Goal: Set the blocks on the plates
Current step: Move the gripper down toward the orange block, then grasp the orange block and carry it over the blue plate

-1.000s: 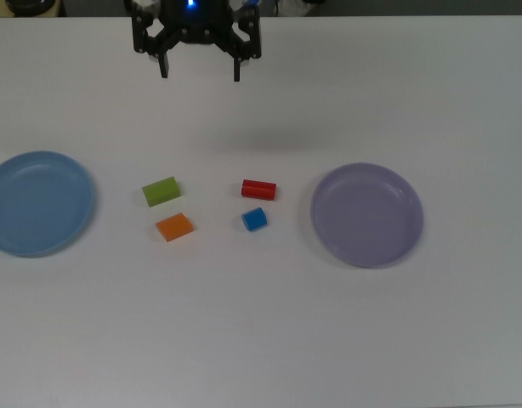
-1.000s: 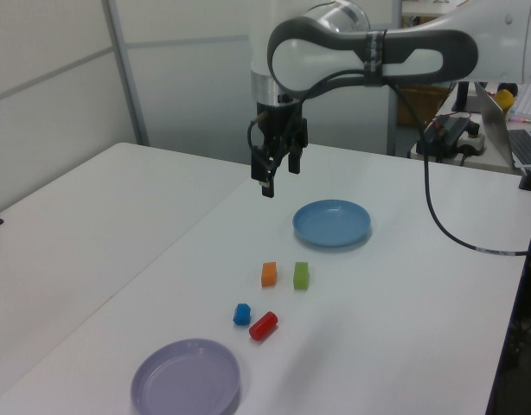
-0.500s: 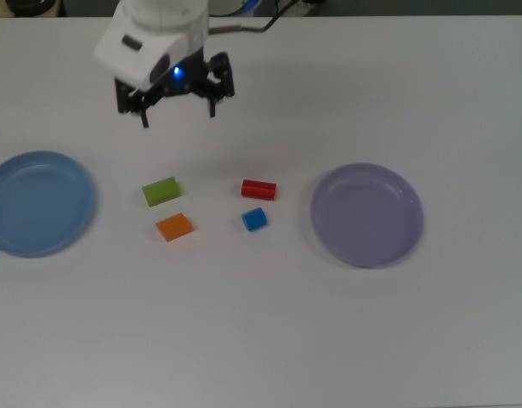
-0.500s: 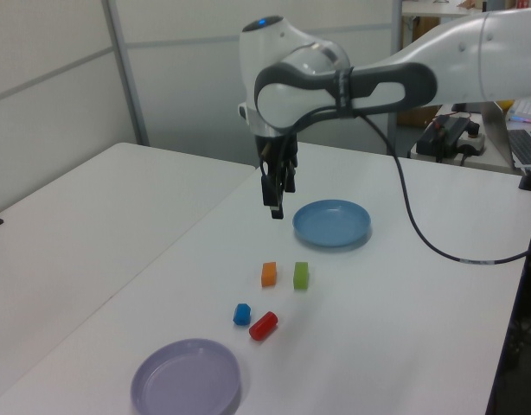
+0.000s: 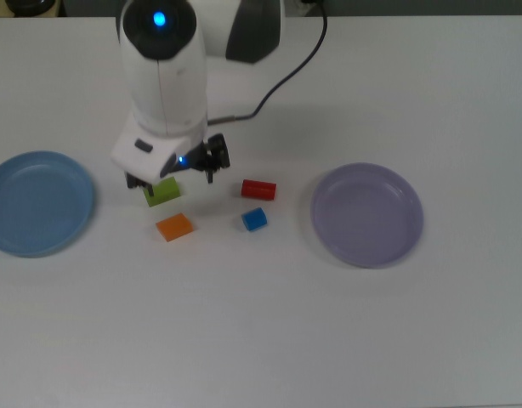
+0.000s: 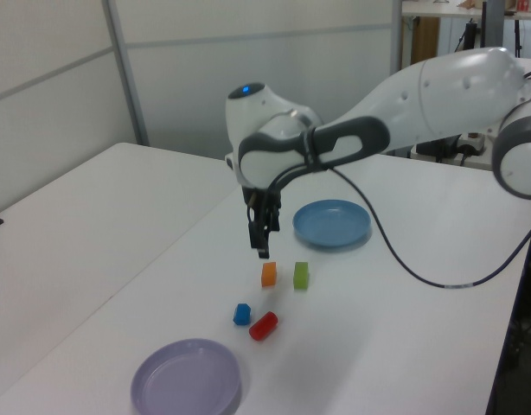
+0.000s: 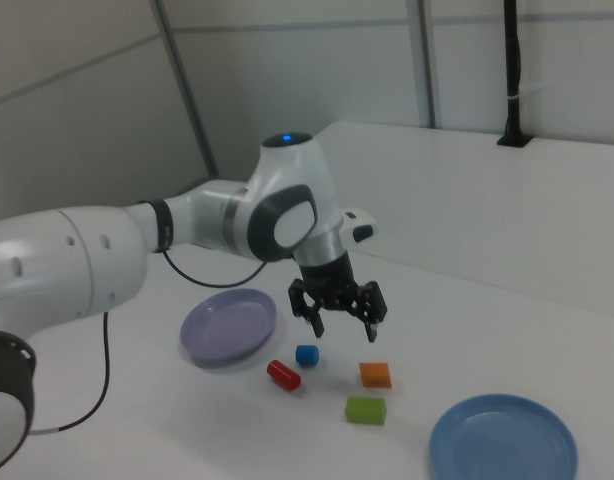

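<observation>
Black two-finger gripper (image 7: 339, 313), jaws spread wide, empty, is held above small orange brick, approx 8 o'clock of red cylinder piece (image 5: 258, 189). Fingers should be centred before descent.

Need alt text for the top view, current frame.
A white robot arm's black two-finger gripper hangs open over an orange brick on a white table. Nearby lie a lime-green brick, blue cube and red cylinder, between an empty light blue plate and lavender plate.
</observation>
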